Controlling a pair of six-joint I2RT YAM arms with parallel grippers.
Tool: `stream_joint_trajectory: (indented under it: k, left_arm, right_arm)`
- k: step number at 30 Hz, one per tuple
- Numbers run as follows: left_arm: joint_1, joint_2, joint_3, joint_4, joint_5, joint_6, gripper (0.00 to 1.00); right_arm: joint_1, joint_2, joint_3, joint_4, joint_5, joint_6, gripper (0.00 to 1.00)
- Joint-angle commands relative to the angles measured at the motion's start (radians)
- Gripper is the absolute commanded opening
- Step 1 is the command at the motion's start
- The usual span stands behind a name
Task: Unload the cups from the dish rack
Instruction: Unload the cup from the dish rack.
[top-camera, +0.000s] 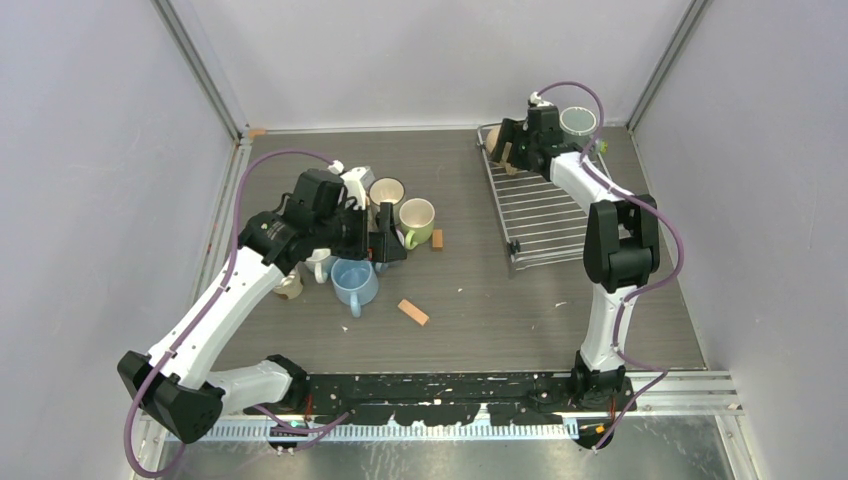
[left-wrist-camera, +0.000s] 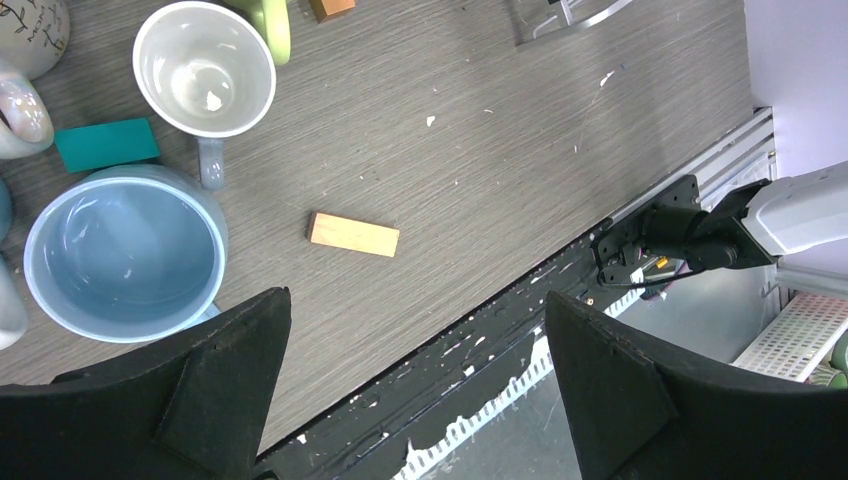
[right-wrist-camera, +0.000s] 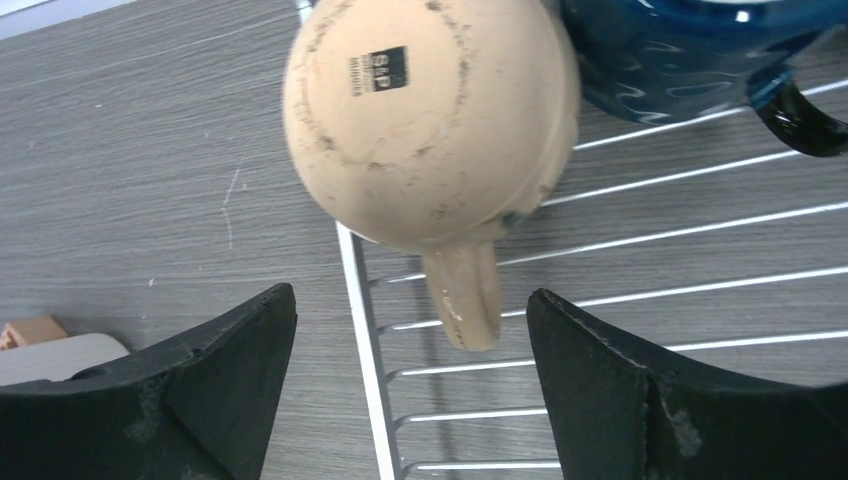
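The dish rack (top-camera: 545, 215) lies at the right of the table. At its far left corner a tan cup (right-wrist-camera: 430, 120) sits bottom-up, its handle (right-wrist-camera: 465, 295) pointing toward me. My right gripper (right-wrist-camera: 410, 293) is open with that handle between its fingers, touching neither. A navy cup (right-wrist-camera: 690, 50) stands just beyond the tan one, and a grey-green cup (top-camera: 578, 122) is at the rack's far end. My left gripper (left-wrist-camera: 417, 300) is open and holds nothing, hovering beside the cups on the table: a light blue cup (left-wrist-camera: 125, 255), a grey cup (left-wrist-camera: 205, 70) and a lime green cup (top-camera: 417, 218).
An orange wooden block (left-wrist-camera: 352, 234) lies on the table near the front, a teal block (left-wrist-camera: 106, 143) sits between the light blue and grey cups, and a small orange block (top-camera: 437, 239) is next to the lime green cup. Grey walls close in the table.
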Motion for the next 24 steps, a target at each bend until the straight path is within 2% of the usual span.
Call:
stream_joint_trajectory:
  k: [1, 5, 8, 11, 21, 24]
  left_arm:
    - [0.0, -0.029, -0.001, 0.031, 0.017, 0.001, 1.0]
    - [0.0, -0.027, -0.003, 0.031, 0.016, 0.003, 1.0]
    - [0.0, -0.024, -0.004, 0.031, 0.017, 0.003, 1.0]
    - [0.0, -0.023, -0.003, 0.032, 0.017, 0.002, 1.0]
    - [0.0, -0.013, 0.0, 0.031, 0.016, -0.002, 1.0]
    - [0.0, -0.009, 0.004, 0.028, 0.015, -0.002, 1.0]
  right_arm:
    - [-0.004, 0.009, 0.031, -0.009, 0.076, -0.032, 0.86]
    - [-0.004, 0.008, 0.005, 0.01, 0.066, -0.06, 0.76]
    - [-0.004, 0.017, -0.002, 0.022, 0.052, -0.077, 0.63]
    - [-0.003, 0.033, -0.002, 0.031, 0.049, -0.089, 0.55]
    - [-0.003, 0.072, -0.01, 0.065, 0.06, -0.12, 0.51]
    - [-0.003, 0.078, -0.009, 0.074, 0.074, -0.131, 0.43]
